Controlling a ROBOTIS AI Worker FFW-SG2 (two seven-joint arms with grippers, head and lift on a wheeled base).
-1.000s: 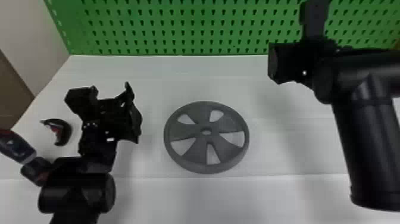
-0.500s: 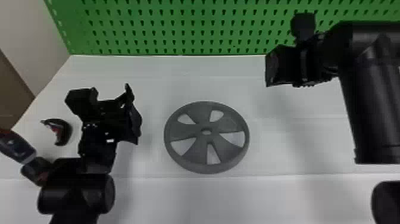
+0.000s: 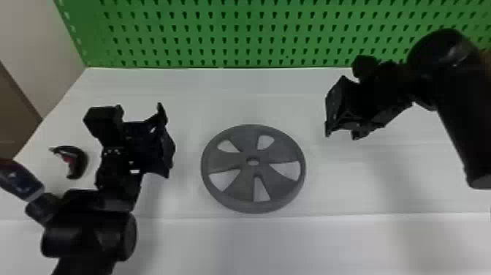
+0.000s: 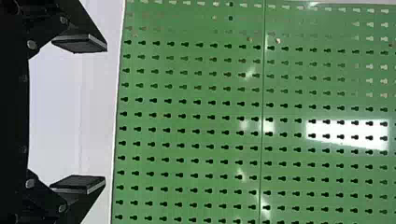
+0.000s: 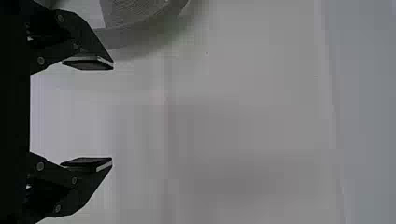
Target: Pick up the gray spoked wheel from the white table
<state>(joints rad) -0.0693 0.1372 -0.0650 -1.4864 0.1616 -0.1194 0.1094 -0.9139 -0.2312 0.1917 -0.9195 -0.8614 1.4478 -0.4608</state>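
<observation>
Right end effector (image 3: pixel 339 126) neared the wheel (image 3: pixel 241 161) (still apart)

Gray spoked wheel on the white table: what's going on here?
Looks like a pick in its approach stage, with nothing grasped yet. The gray spoked wheel lies flat on the white table, in front of the green perforated panel. The robot's black two-fingered right gripper is open and empty, off to the wheel's right. Its matching left gripper is on the wheel's left, also open and empty. The wheel is not lifted.
</observation>
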